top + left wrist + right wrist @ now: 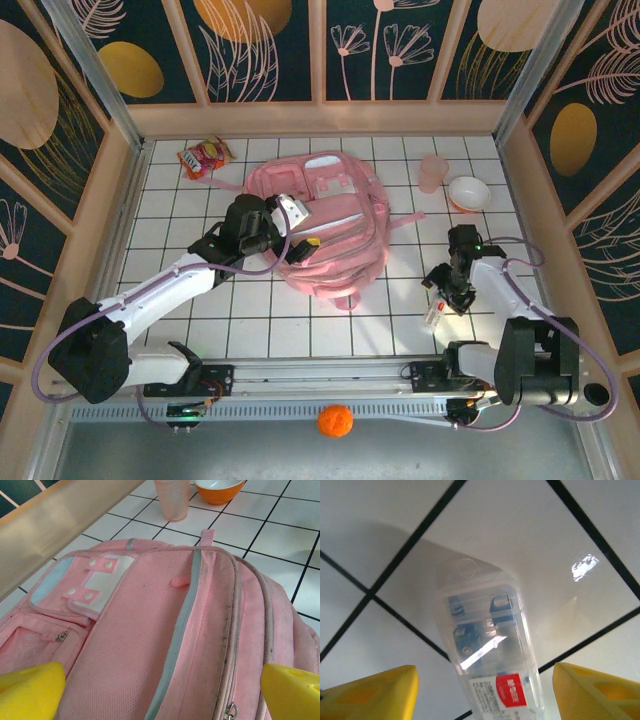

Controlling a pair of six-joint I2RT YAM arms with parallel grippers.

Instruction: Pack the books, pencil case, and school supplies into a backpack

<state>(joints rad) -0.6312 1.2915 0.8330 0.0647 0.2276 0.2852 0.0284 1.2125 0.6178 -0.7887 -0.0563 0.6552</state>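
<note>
Over the backpack (340, 215), seemingly zipped, my left claw (161, 690) gapes wide; right claw (484, 692), open, straddles the clear supplies pack (485, 640); cup (172, 500), bowl (217, 490) beyond.

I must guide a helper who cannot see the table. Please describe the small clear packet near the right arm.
Start at the big pink backpack in the middle of the tiled table, then look toward the near right side. Below the open right gripper lies a small oblong packet. Unlike the cup and bowl farther back, it is flat, transparent, and red-labelled.
</note>
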